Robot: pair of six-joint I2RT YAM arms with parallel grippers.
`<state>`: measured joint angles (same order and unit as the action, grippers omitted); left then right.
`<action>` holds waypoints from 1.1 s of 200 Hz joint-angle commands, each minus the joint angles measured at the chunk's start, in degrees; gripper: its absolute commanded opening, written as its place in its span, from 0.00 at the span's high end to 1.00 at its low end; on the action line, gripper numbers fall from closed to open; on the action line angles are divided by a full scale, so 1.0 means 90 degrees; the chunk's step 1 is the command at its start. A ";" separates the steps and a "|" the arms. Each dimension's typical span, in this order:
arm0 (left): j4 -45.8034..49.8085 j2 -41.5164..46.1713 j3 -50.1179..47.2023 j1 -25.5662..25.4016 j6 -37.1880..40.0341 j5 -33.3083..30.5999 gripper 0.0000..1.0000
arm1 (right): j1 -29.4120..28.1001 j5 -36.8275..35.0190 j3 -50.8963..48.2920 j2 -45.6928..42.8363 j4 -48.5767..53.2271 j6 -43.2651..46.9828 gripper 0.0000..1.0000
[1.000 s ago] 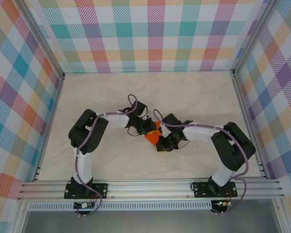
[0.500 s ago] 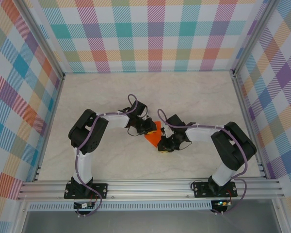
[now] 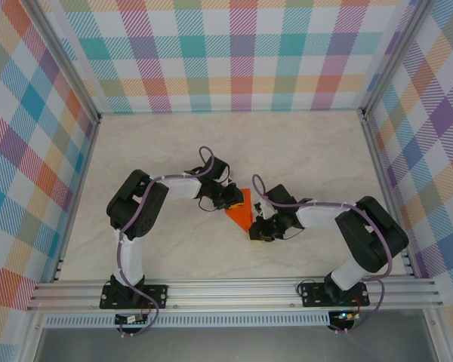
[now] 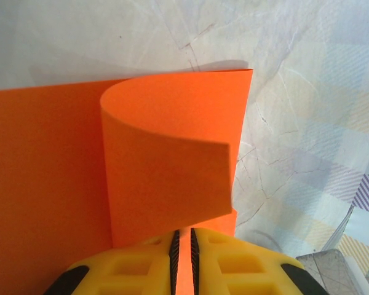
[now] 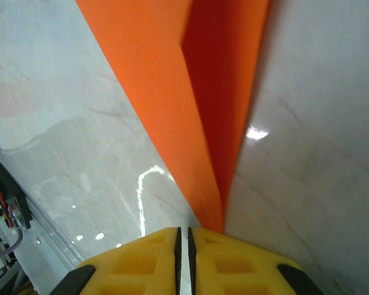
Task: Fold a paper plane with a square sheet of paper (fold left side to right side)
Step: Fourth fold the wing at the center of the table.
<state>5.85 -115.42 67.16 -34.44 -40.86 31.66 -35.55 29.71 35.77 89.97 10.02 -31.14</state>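
Observation:
The square sheet of paper (image 3: pixel 240 212) is bright orange and lies on the table between my two grippers, seen from above as a small wedge. My left gripper (image 3: pixel 232 199) sits at its far-left edge. In the left wrist view that gripper (image 4: pixel 183 232) is shut on the sheet (image 4: pixel 49 184), and one flap (image 4: pixel 172 166) curls up and over toward the fingers. My right gripper (image 3: pixel 257 230) is at the sheet's near-right tip. In the right wrist view its jaws (image 5: pixel 186 230) are shut with only table showing in the slit, and the folded sheet (image 5: pixel 166 92) narrows to a point against the right finger (image 5: pixel 234 252).
The pale marble tabletop (image 3: pixel 174 151) is ringed by plaid walls (image 3: pixel 234 53) and an aluminium frame (image 3: pixel 234 290) along the near edge. Both forearms reach inward and nearly meet at the middle of the table.
My right gripper has slid toward the near right along the sheet, uncovering more orange paper. The left gripper has stayed in place on the sheet.

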 commanded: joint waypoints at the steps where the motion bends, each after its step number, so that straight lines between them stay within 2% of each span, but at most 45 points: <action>1: 0.0757 -0.0196 -0.0186 -0.0020 0.0127 -0.0519 0.83 | 0.0034 0.0163 -0.0045 -0.0326 0.0611 -0.0083 0.86; 38: 0.0747 -0.0164 -0.0195 -0.0021 0.0126 -0.0519 0.83 | 0.0044 0.0119 0.0752 -0.0827 0.1058 0.0027 0.83; 71: 0.0718 -0.0146 -0.0191 -0.0021 0.0113 -0.0491 0.83 | 0.0044 -0.0134 0.1070 -0.0272 0.0956 0.0037 0.84; 97: 0.0715 -0.0135 -0.0206 -0.0021 0.0114 -0.0490 0.83 | 0.0040 -0.0343 0.0994 0.0150 0.0710 -0.0151 0.86; 134: 0.0722 -0.0117 -0.0195 -0.0021 0.0112 -0.0499 0.83 | 0.0062 -0.0630 0.0679 0.0205 0.0492 -0.0393 0.87; 194: 0.0744 -0.0044 -0.0124 -0.0021 0.0127 -0.0466 0.83 | 0.0071 -0.0800 0.0446 0.0506 0.0818 -0.0383 0.90; 220: 0.0874 0.0141 0.0071 -0.0012 0.0213 -0.0449 0.78 | 0.0068 -0.1026 0.0368 0.0701 0.1032 -0.0334 0.90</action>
<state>6.09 -115.22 67.40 -34.44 -40.60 31.62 -34.85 24.47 41.19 92.88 15.29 -34.11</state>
